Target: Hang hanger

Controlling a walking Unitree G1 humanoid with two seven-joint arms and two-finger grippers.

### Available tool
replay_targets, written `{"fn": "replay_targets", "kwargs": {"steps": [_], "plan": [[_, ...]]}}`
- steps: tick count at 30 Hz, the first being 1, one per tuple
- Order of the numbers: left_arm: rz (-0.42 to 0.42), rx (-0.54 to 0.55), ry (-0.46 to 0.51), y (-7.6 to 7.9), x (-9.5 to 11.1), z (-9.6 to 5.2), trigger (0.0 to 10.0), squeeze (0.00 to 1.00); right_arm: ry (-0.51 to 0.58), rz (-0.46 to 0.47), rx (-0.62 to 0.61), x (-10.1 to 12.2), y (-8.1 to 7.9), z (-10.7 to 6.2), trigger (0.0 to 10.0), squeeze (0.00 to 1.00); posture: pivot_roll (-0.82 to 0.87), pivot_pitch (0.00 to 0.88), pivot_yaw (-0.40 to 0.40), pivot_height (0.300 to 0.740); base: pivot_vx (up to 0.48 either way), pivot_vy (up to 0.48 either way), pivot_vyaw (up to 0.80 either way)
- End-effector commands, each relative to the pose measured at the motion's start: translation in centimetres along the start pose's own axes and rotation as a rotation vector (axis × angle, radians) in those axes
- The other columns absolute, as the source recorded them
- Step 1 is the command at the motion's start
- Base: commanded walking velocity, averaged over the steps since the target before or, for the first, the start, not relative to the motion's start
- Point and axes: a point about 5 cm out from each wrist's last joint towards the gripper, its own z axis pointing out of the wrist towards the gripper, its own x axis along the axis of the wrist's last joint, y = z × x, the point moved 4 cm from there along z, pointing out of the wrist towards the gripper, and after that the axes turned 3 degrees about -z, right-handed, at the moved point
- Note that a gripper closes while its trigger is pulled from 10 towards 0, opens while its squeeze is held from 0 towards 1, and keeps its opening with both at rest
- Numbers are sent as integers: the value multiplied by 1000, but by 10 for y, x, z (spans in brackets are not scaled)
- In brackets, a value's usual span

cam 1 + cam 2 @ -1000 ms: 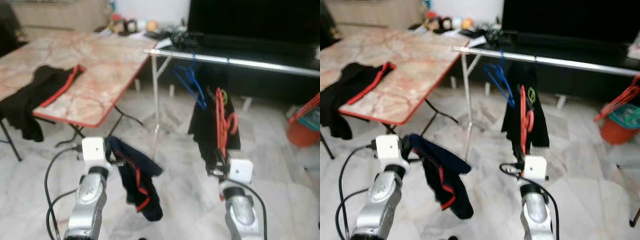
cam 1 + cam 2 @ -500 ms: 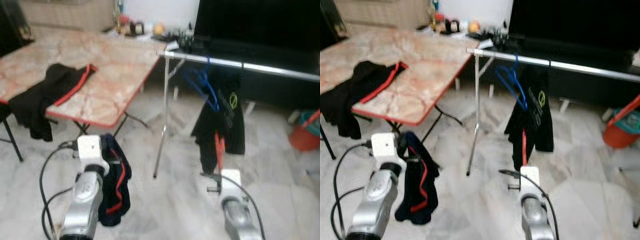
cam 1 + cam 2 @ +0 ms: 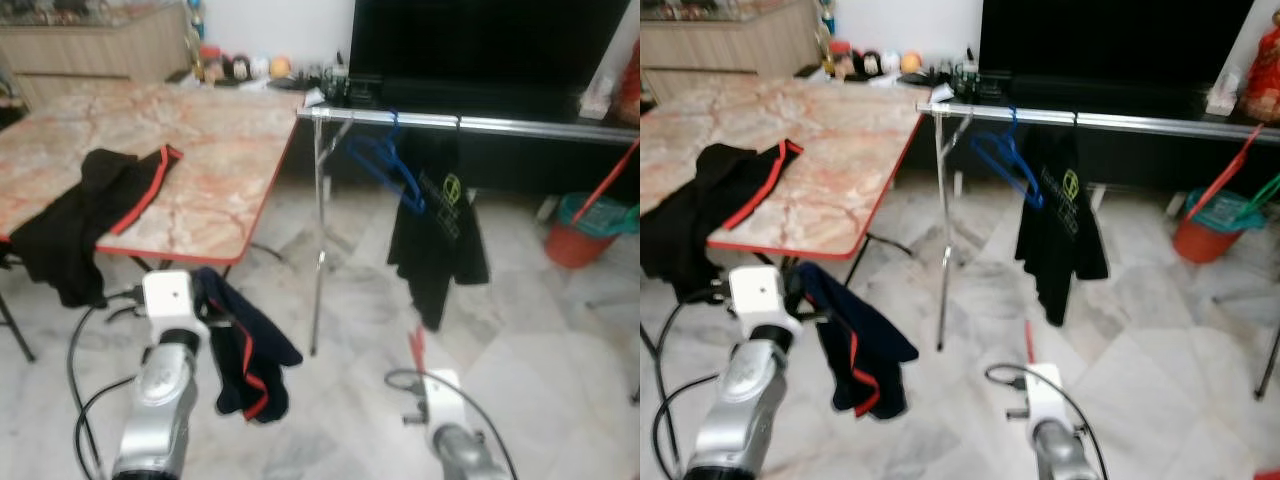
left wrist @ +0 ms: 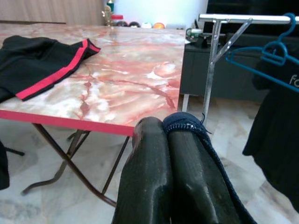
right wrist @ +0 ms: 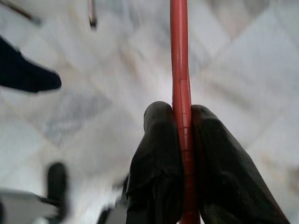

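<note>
Hanger (image 5: 180, 70), red and thin, sits clamped between the right gripper's (image 5: 182, 122) two closed fingers, low over the marble floor (image 3: 560, 370) and well short of the silver rail (image 3: 500, 124). From the head camera just a short red tip rises above that wrist, so how much of the hanger is there, or which way its hook faces, I cannot tell. The left gripper (image 4: 164, 135) is pinched shut on a dark garment with red trim (image 3: 245, 355), which droops beside the marble table (image 3: 230, 150).

On the rail hang a blue hanger (image 3: 390, 165) and a black shirt (image 3: 438, 225). The likely trouble is the lift: the pinch is narrow on a slim bar, so the hanger may twist in the pads and meet the rail with its hook askew. It could also snag the blue hanger or drag the black shirt along. The dangling garment might brush the rack's upright (image 3: 318, 230) if the robot steps in.
</note>
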Motion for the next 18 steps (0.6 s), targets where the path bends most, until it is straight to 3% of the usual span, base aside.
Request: {"fn": "replay_targets", "kwargs": {"steps": [1, 10, 12, 15, 18], "plan": [[25, 14, 31, -7, 10, 4, 10000, 0, -10, 35, -4, -4, -2, 0, 10000, 0, 45, 0, -3, 740, 0, 349, 0], [22, 11, 32, -5, 11, 4, 10000, 0, -43, 47, 23, -23, -12, -4, 10000, 0, 50, 0, -5, 740, 0, 346, 0], [22, 11, 31, -5, 11, 4, 10000, 0, -53, 94, 18, -25, -12, -5, 10000, 0, 50, 0, -5, 740, 0, 345, 0], [22, 14, 30, -6, 11, 4, 10000, 0, -53, 261, -52, -23, -2, -4, 10000, 0, 52, 0, -6, 740, 0, 345, 0], [23, 14, 29, -6, 11, 3, 10000, 0, -27, 246, -65, -16, 4, -3, 10000, 0, 52, 0, -6, 740, 0, 346, 0]]}}
